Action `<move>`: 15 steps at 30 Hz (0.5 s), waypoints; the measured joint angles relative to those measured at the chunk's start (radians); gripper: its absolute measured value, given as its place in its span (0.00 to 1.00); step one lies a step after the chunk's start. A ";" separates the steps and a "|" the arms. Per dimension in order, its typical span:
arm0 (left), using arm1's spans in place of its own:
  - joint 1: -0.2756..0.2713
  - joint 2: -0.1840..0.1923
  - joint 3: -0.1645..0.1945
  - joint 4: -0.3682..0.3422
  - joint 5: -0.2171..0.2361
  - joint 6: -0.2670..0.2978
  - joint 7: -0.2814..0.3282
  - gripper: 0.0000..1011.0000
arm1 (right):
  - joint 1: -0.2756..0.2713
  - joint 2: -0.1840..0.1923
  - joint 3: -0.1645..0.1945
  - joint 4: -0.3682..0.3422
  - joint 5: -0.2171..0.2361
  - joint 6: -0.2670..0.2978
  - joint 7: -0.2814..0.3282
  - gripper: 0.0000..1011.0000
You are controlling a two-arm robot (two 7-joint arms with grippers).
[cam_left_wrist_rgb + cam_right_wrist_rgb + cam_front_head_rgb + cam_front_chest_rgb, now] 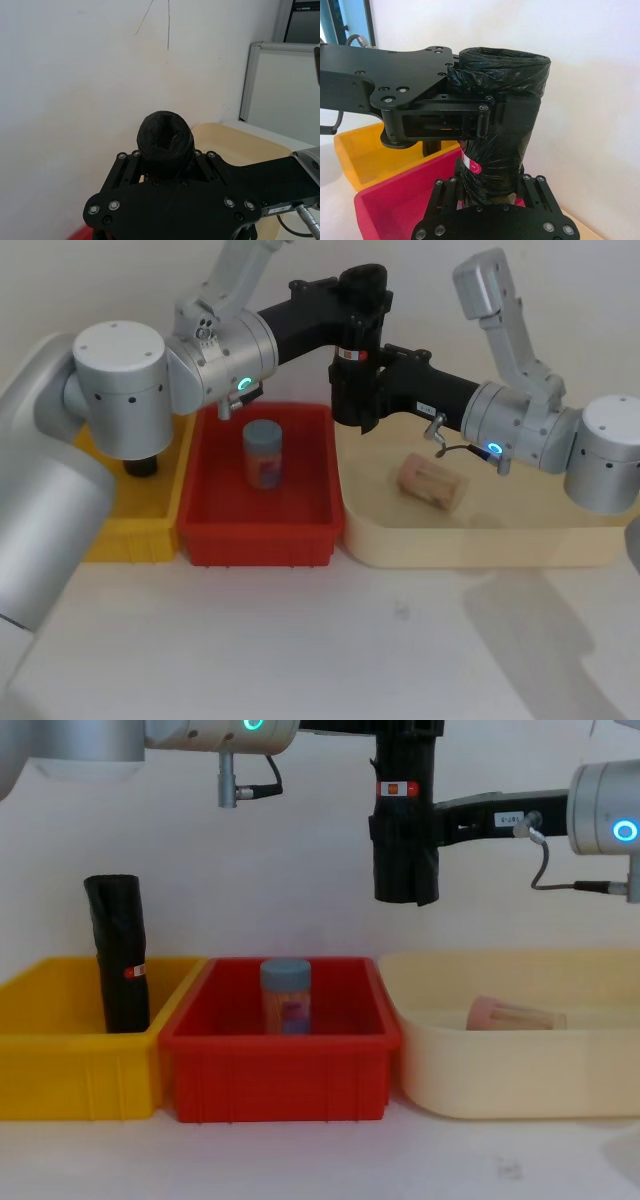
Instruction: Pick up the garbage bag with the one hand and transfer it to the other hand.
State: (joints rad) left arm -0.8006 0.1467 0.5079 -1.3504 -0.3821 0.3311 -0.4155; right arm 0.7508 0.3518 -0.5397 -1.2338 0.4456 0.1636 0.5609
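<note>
The garbage bag (pixel 405 870), a black roll with a white band and red mark, hangs upright in the air above the seam between the red bin (pixel 280 1065) and the cream bin (pixel 520 1070). My left gripper (pixel 405 732), on the green-ring arm, reaches in from the left and is shut on the bag's upper part (pixel 502 75). Coming in from the right on the blue-ring arm, my right gripper (pixel 410 820) is closed around the bag lower down (pixel 492 192). In the left wrist view the bag's crumpled end (pixel 165 137) shows between that gripper's fingers.
A taller slim black roll (pixel 120 950) stands in the yellow bin (pixel 60 1070) at the left. Inside the red bin a blue-capped jar (pixel 285 995) stands upright. A pink-capped jar lies on its side in the cream bin. A white wall is close behind.
</note>
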 joint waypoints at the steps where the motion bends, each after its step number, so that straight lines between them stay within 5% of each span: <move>1: 0.000 0.000 0.000 0.000 0.000 0.000 0.000 0.36 | 0.000 0.000 0.000 0.000 0.000 0.000 0.000 0.53; 9: 0.000 0.000 0.000 0.000 0.000 0.000 0.000 0.38 | 0.001 -0.001 0.000 0.001 0.000 0.000 0.000 0.53; 15: 0.000 0.000 0.000 0.000 0.000 0.000 0.000 0.56 | 0.001 -0.001 0.000 0.001 0.000 0.000 0.000 0.53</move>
State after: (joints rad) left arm -0.8006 0.1468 0.5079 -1.3505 -0.3821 0.3311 -0.4157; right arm 0.7519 0.3503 -0.5400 -1.2324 0.4454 0.1634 0.5605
